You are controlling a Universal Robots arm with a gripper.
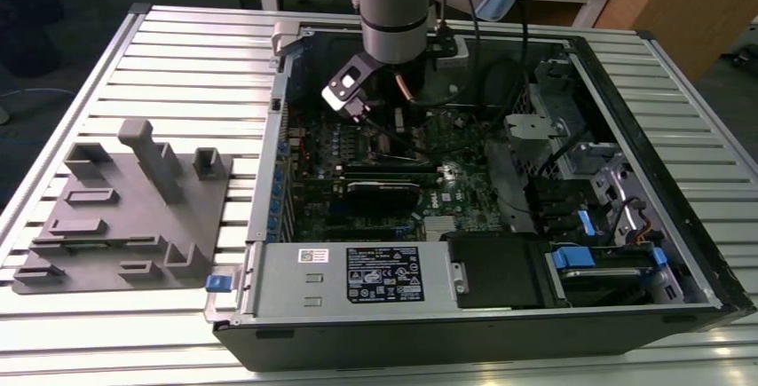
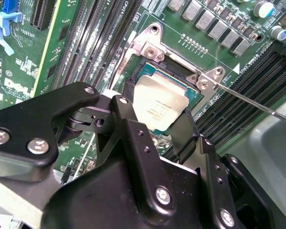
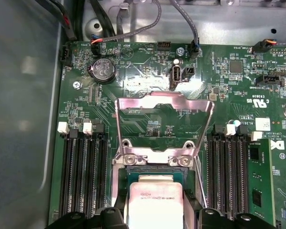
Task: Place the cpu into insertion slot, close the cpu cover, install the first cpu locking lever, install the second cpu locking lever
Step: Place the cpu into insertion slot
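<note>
Black two-finger gripper (image 2: 155, 112) clamped on the small square cpu with a dull silvery metal top (image 3: 155, 202), gripping two opposite edges, directly over the square metal-rimmed insertion slot (image 2: 150, 66) in the green circuit board (image 3: 133, 71); seating cannot be judged. Beyond it, the thin silvery cpu cover frame (image 3: 164, 100) stands raised open.

Fine dark print is being shown on the cpu (image 3: 155, 202) top, white lettering across the green circuit board (image 3: 219, 90), and a black-and-white label (image 1: 382, 273) on the power supply housing (image 1: 284, 288); no wording is being made out.
</note>
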